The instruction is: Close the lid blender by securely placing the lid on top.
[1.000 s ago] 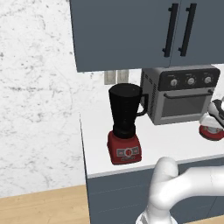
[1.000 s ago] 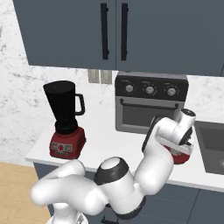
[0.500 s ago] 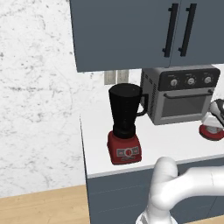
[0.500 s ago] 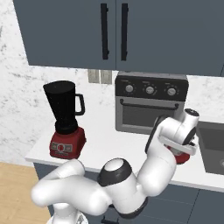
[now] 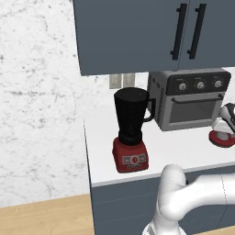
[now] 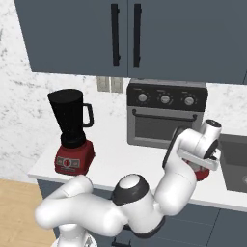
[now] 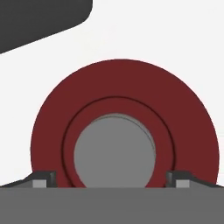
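The blender (image 5: 133,124) stands on the white counter's left part, a black jar with a side handle on a red base, its top uncovered; the right base view shows this blender (image 6: 72,130) too. The lid (image 7: 124,100), a red disc with a pale grey centre cap, lies flat on the counter in front of the toaster oven's right end. From the left base camera the lid (image 5: 221,138) sits at the far right edge. My gripper (image 7: 111,178) hangs open just above it, one fingertip on each side of the grey cap. My hand partly covers the lid (image 6: 202,172) from the right base camera.
A grey toaster oven (image 5: 190,98) stands behind the lid, to the right of the blender. A sink (image 6: 234,161) lies at the counter's right end. Dark wall cabinets (image 6: 125,34) hang above. The counter's front edge (image 5: 137,179) runs close before the blender.
My hand has shifted slightly to the right over the lid. The blender and the lid have stayed put.
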Controlling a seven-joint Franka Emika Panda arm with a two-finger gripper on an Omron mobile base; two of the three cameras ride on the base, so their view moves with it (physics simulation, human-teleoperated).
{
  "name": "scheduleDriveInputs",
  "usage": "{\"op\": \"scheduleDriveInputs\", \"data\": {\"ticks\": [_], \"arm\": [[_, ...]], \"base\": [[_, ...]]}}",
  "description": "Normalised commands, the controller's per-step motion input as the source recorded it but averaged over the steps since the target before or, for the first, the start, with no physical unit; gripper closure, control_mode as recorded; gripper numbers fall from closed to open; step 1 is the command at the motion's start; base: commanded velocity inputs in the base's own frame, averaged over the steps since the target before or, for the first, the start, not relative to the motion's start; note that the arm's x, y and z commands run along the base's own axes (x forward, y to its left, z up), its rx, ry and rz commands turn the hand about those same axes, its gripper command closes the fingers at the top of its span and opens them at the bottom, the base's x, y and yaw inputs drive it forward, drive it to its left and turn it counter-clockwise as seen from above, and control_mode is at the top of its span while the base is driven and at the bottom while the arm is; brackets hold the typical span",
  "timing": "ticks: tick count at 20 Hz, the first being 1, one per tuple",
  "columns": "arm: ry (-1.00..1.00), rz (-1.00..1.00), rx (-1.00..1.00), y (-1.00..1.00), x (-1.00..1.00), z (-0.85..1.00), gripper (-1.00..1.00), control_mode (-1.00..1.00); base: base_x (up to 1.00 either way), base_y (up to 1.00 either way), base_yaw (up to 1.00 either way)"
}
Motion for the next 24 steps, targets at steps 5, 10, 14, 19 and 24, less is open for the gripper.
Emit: {"op": "scheduleDriveInputs", "data": {"ticks": [5, 10, 14, 19, 24], "arm": [[0.01, 0.00, 0.00, -0.01, 0.10, -0.18, -1.00, -1.00], [0.02, 0.00, 0.00, 0.00, 0.16, -0.26, -1.00, -1.00], [0.03, 0.00, -0.01, 0.00, 0.17, -0.31, -1.00, -1.00], [0.02, 0.00, -0.03, 0.03, 0.13, -0.36, -1.00, -1.00], [0.04, 0.00, -0.05, 0.08, 0.06, -0.45, 1.00, -1.00]], "base": [[0.00, 0.00, 0.00], [0.00, 0.00, 0.00], [0.00, 0.00, 0.00], [0.00, 0.00, 0.00], [0.00, 0.00, 0.00]]}}
